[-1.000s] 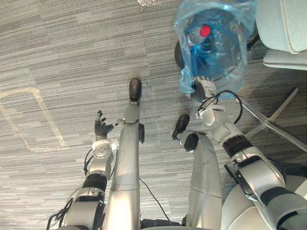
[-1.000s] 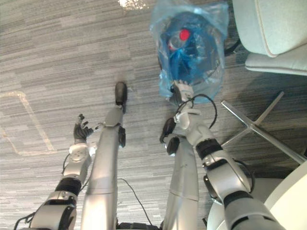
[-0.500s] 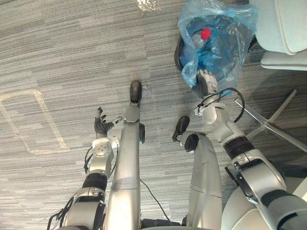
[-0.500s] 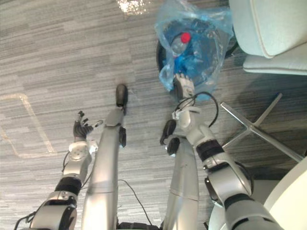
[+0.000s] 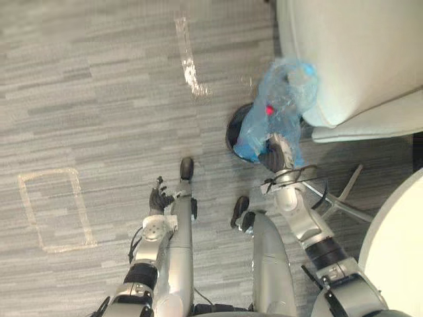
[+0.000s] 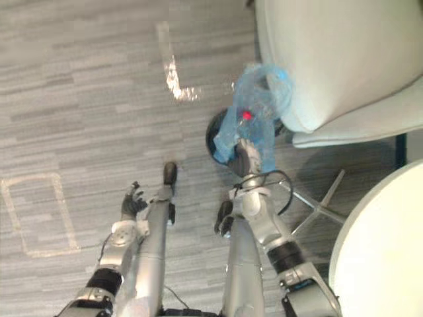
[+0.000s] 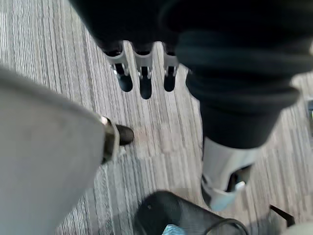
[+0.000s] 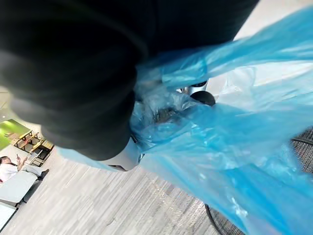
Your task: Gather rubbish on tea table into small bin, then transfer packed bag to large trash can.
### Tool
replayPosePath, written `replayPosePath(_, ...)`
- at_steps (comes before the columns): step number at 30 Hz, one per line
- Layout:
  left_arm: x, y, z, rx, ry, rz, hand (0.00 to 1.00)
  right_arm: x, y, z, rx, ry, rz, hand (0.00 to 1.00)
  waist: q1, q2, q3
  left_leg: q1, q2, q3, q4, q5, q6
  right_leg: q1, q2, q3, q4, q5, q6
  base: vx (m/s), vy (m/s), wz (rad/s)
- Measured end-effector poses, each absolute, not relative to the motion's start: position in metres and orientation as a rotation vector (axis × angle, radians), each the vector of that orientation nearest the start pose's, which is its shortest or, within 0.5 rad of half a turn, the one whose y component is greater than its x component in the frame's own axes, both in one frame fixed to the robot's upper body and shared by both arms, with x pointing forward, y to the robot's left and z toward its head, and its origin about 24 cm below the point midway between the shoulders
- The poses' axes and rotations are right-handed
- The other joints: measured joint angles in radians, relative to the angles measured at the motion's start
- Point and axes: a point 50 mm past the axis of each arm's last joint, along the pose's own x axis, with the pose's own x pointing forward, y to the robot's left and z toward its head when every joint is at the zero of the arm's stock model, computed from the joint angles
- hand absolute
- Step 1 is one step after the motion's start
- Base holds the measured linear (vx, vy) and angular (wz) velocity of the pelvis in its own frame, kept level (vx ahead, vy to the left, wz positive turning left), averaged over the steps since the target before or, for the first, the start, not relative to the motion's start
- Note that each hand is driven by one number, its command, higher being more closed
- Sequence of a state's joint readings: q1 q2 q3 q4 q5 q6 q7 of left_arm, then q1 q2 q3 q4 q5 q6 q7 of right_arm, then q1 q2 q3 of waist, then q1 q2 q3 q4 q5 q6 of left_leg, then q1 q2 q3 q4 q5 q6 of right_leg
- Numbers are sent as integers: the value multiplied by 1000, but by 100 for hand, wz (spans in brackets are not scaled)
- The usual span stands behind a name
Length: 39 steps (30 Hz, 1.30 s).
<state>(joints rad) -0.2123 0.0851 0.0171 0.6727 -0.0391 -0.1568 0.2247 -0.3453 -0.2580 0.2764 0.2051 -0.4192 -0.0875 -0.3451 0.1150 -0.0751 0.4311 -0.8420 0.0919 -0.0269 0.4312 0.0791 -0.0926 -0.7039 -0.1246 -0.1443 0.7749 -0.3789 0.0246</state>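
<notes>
- blue see-through bag is hanging crumpled right of centre, a red cap showing inside
- round black mesh bin is peeking out at its lower left

Both eye views look straight down, sharing the carpet; wrist views close-up.

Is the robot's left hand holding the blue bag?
No, the left hand hangs empty with relaxed fingers above the carpet, while the right hand grips the blue bag.
</notes>
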Motion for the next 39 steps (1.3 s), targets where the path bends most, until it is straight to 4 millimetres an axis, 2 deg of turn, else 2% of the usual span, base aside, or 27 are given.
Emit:
replayPosePath(5,240,172,-71,116,447,172,0,278,-118,74,-587,-310,28,100,-7,-7,-103,191,-4,19,-125,2,-1,193,1,-6,-142,23,12,114,-8,0)
replayPosePath(8,217,164,-89,160,527,115,0,259,-119,55,-563,-242,76,100,-14,-13,-187,328,-9,27,-252,25,-1,325,7,-10,-270,51,21,168,-9,0)
replayPosePath(9,208,163,-96,176,558,91,0,254,-120,49,-552,-218,103,100,-20,-15,-222,379,-12,32,-309,51,-8,367,10,-8,-323,69,24,183,-1,-6)
replayPosePath(11,198,161,-103,196,591,58,0,251,-121,45,-558,-205,128,100,-32,-13,-268,433,-12,34,-375,70,-9,422,20,-5,-400,97,28,168,12,-14)
replayPosePath(14,195,166,-103,240,597,21,0,250,-123,45,-553,-198,163,100,-54,-13,-289,512,-13,47,-430,78,-6,510,27,1,-480,128,38,122,17,-9)
replayPosePath(19,198,175,-95,285,548,6,0,246,-128,40,-547,-175,222,100,-56,-6,-331,581,-14,67,-477,82,-2,575,32,22,-564,165,41,17,10,-14)
replayPosePath(23,204,165,-81,298,464,-57,0,246,-136,41,-566,-175,244,100,-61,14,-352,625,-16,70,-535,110,2,602,33,28,-589,179,46,-50,16,-4)
replayPosePath(26,207,156,-71,306,400,-101,0,246,-141,43,-562,-177,258,100,-61,17,-354,629,-15,70,-535,110,3,602,34,38,-595,180,47,-89,20,-4)
replayPosePath(33,219,141,-34,376,188,-202,0,246,-143,84,-522,-345,320,100,-69,33,-381,629,-13,75,-535,112,6,604,37,50,-616,200,50,-39,5,-6)
replayPosePath(39,225,124,-10,372,58,-243,0,246,-124,108,-434,-450,428,100,-81,32,-407,637,-12,80,-535,112,6,620,40,55,-641,213,48,1,-3,-2)
